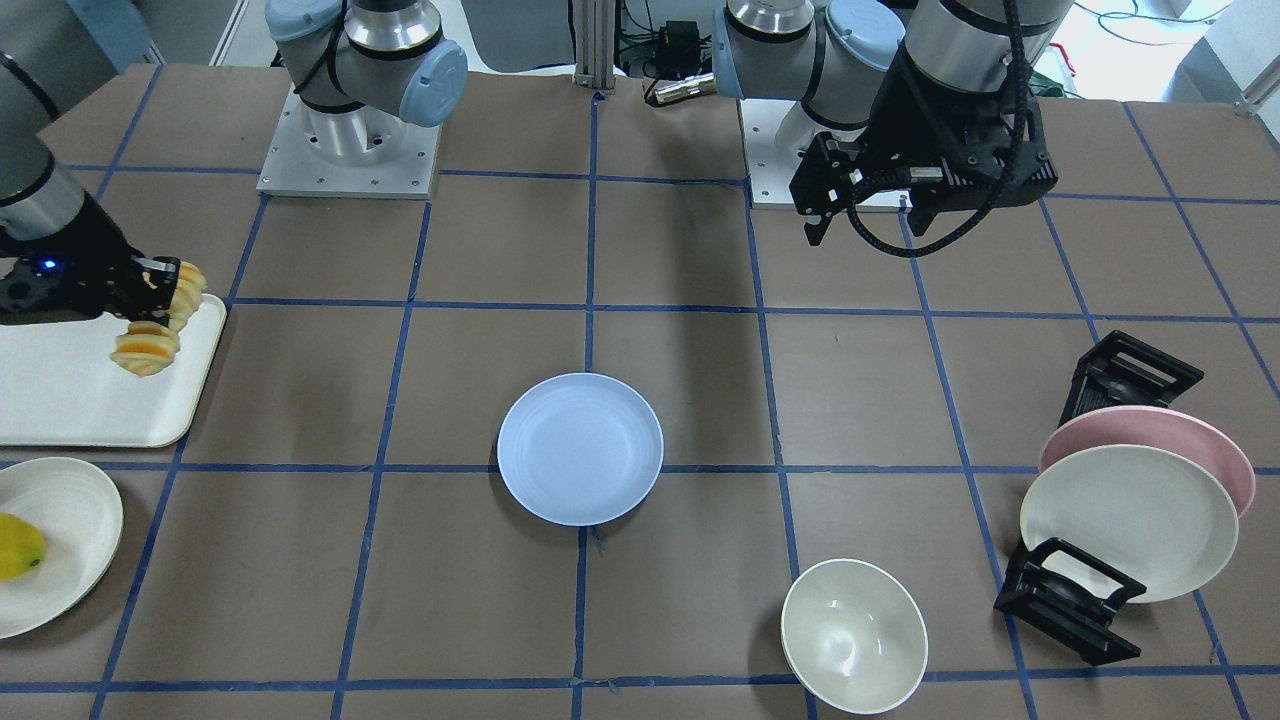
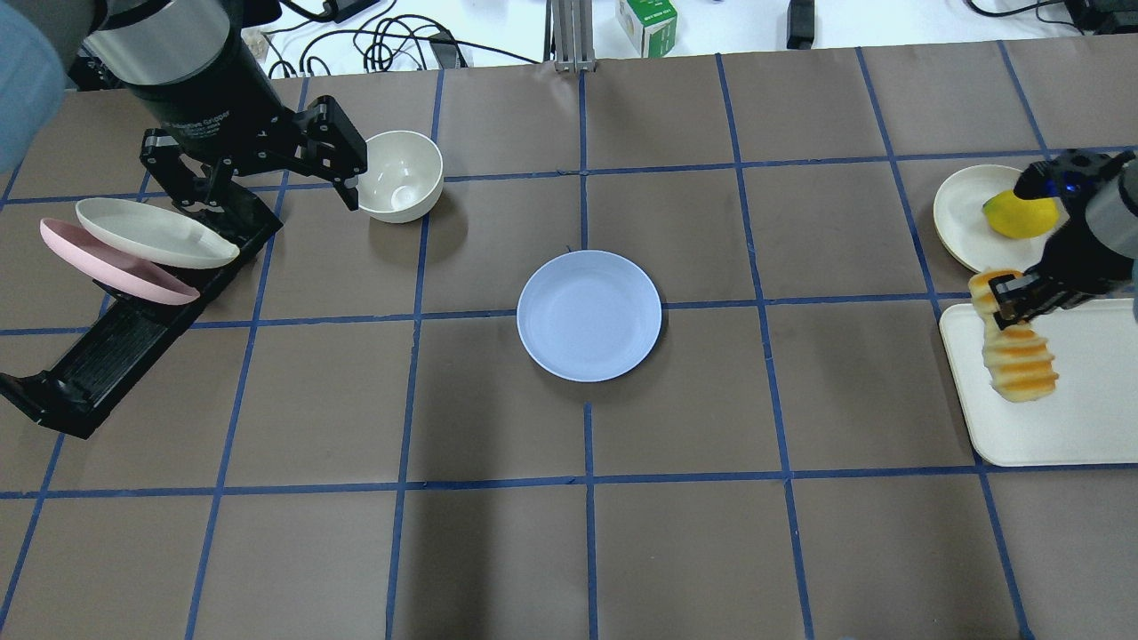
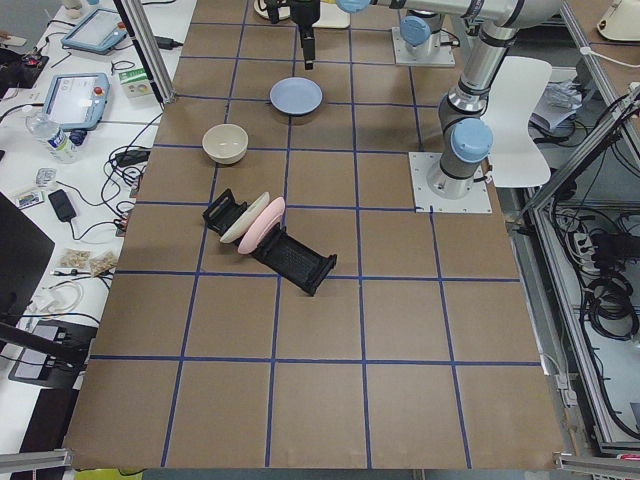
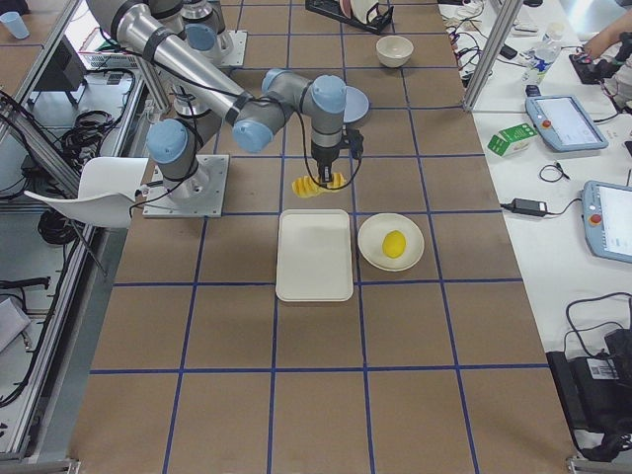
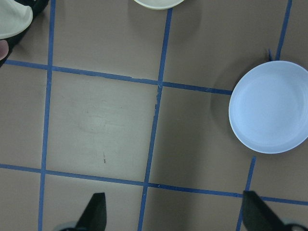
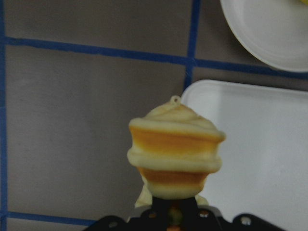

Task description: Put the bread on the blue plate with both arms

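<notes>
The bread (image 2: 1016, 352), a ridged orange-and-cream loaf, hangs in my right gripper (image 2: 1005, 300), which is shut around its middle and holds it above the edge of the cream tray (image 2: 1067, 427). It also shows in the front view (image 1: 158, 330) and the right wrist view (image 6: 174, 150). The blue plate (image 2: 589, 315) lies empty at the table's middle, also in the front view (image 1: 580, 448) and the left wrist view (image 5: 272, 107). My left gripper (image 2: 267, 182) is open and empty, high above the table near the dish rack.
A cream bowl (image 2: 400, 175) stands on the table. A black rack (image 2: 133, 311) holds a pink plate (image 2: 107, 267) and a cream plate (image 2: 156, 233). A white plate (image 2: 969, 213) with a yellow lemon-like fruit (image 2: 1021, 215) lies beyond the tray.
</notes>
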